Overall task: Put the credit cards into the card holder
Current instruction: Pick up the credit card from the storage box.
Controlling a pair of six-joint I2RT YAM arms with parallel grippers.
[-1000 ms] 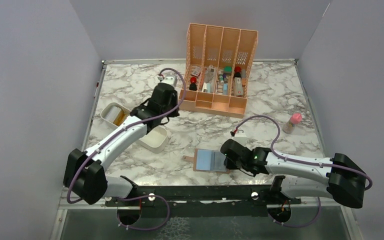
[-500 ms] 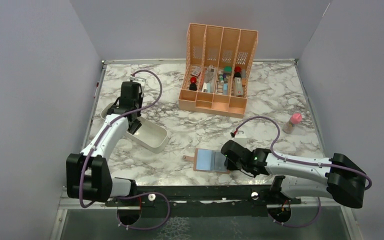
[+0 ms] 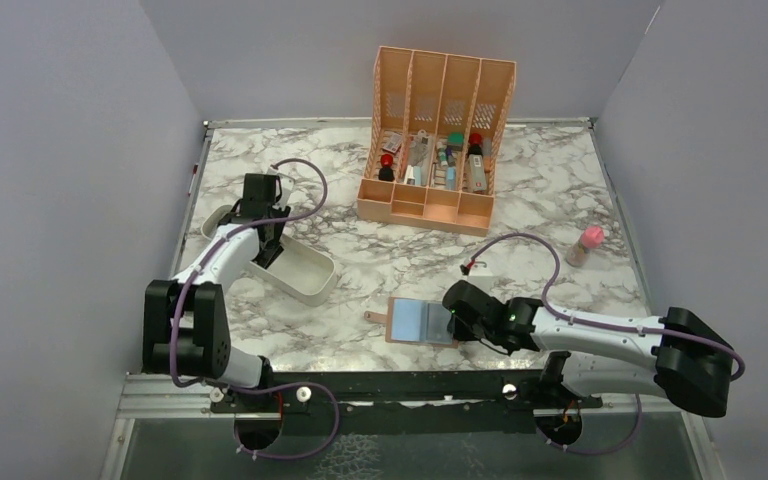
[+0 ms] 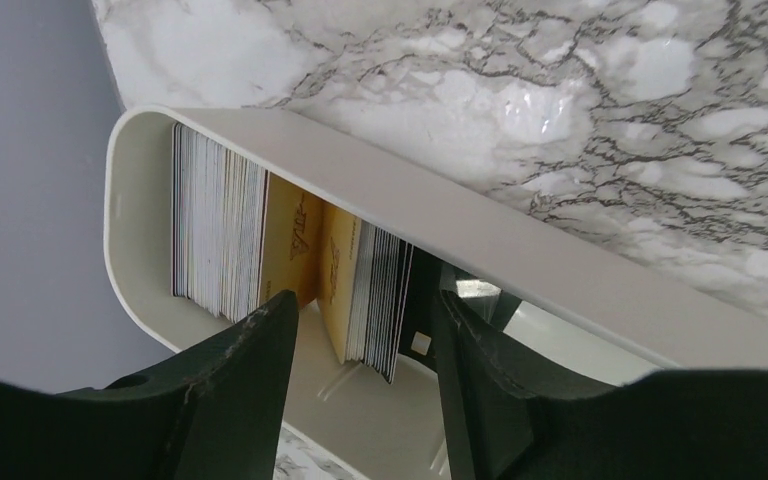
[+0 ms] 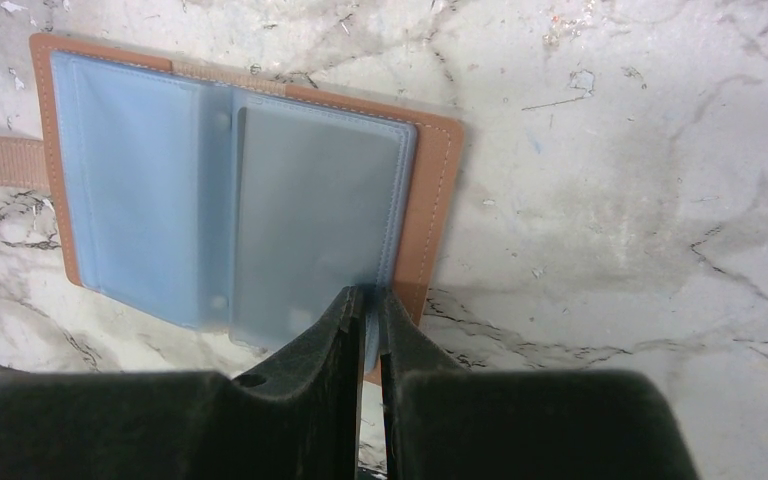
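Veined marble tabletop (image 3: pixel 560 190) — stitched brown card holder (image 5: pixel 140 180), rounded white tray (image 4: pixel 560 270)

- White oblong plastic tray (image 3: pixel 310 275): left side of marble-topped table (image 3: pixel 560 190); upright stack of cards (image 4: pixel 220 235) in its left end.
- Brown folding leather-like card holder (image 3: pixel 422 322): near centre, right of tray, apart from it.
- Peach slotted plastic organizer (image 3: pixel 438 140): far centre.
- Small pink-capped bottle (image 3: pixel 586 245): right side.

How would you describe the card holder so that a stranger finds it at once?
On the marble table, look toward the near edge, in front of the peach organizer. The card holder lies open and flat there, its right edge pinched by the right end effector. Unlike the white tray at the left, it is brown-rimmed and light blue inside.
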